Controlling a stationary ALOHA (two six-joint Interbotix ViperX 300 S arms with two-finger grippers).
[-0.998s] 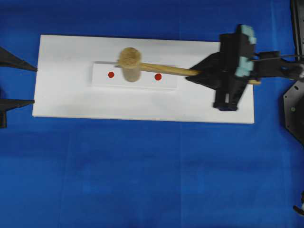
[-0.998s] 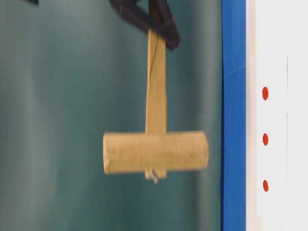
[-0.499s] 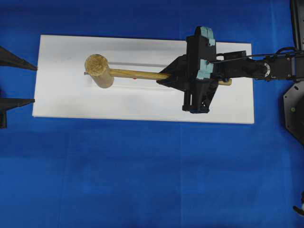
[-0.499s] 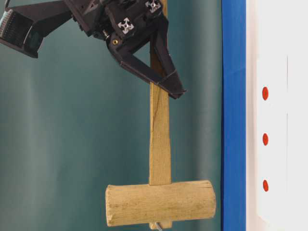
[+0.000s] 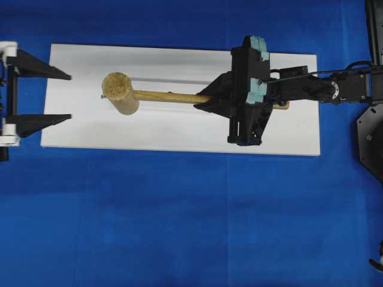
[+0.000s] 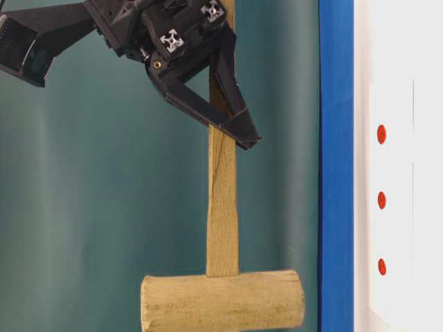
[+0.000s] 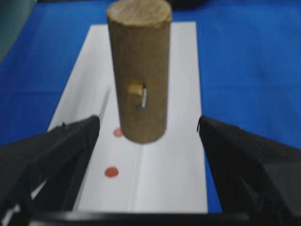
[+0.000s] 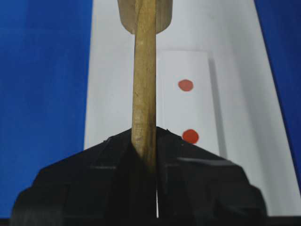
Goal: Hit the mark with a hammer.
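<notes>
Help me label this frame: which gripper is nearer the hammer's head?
Left. The left gripper stands open just beyond the head's end face, apart from the hammer. The right gripper is shut on the handle, well back along it from the head.

A bench covered in a bright blue cloth [image 5: 179, 227] fills the overhead view. On it lies a flat white rectangular board [image 5: 179, 134], its long sides running left to right, with blue cloth showing on every side. In the table-level view a plain dull teal backdrop [image 6: 83, 207] stands behind.
</notes>
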